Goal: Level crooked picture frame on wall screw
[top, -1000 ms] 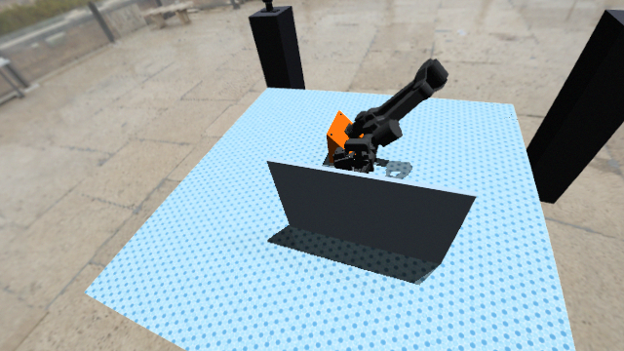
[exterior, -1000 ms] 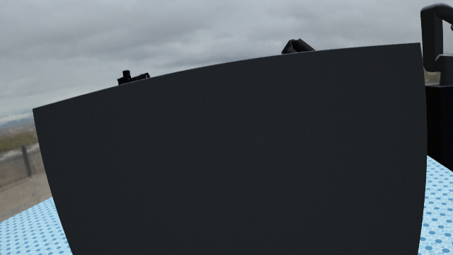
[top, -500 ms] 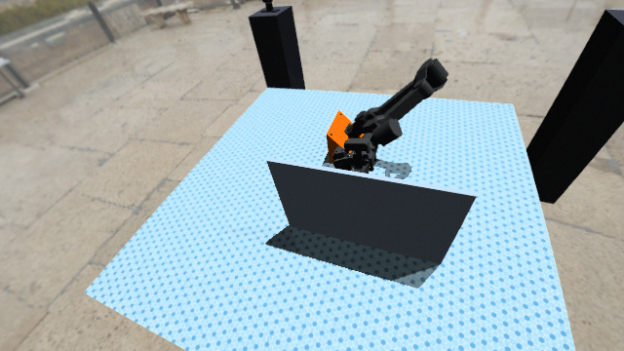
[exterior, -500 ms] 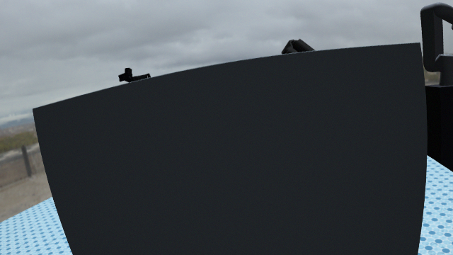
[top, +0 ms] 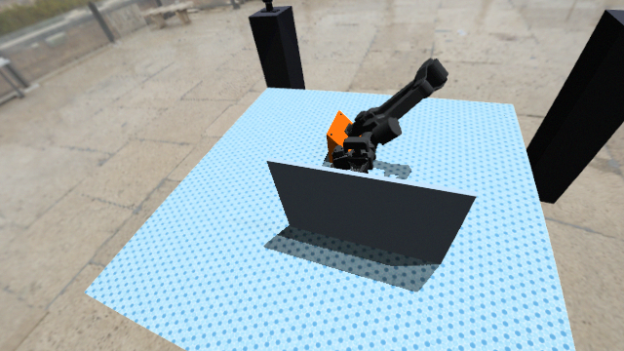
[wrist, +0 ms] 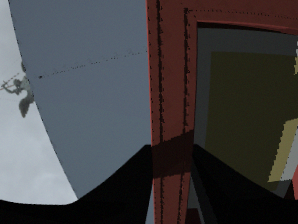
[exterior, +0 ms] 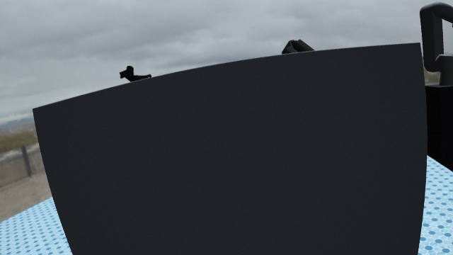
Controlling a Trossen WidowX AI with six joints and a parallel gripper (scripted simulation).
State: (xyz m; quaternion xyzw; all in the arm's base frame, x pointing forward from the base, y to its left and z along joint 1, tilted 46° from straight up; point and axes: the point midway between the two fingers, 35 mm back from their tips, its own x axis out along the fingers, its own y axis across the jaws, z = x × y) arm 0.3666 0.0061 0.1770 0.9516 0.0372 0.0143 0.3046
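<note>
The picture frame [wrist: 169, 96] looked like stitched red leather, matt; behind it, the wall panel [wrist: 93, 96] showed smooth, matt grey.

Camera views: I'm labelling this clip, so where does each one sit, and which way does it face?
Top: high behind the dark wall panel, looking down at the dotted table; shows the arm and its orange plate, but not the picture frame.
Exterior: low behind the wall panel, which hides the frame; only the arm's top shows.
Wrist: on the claw, facing the wall; dark fingers grip the frame's red border.
Top and exterior share the panel's back.
</note>
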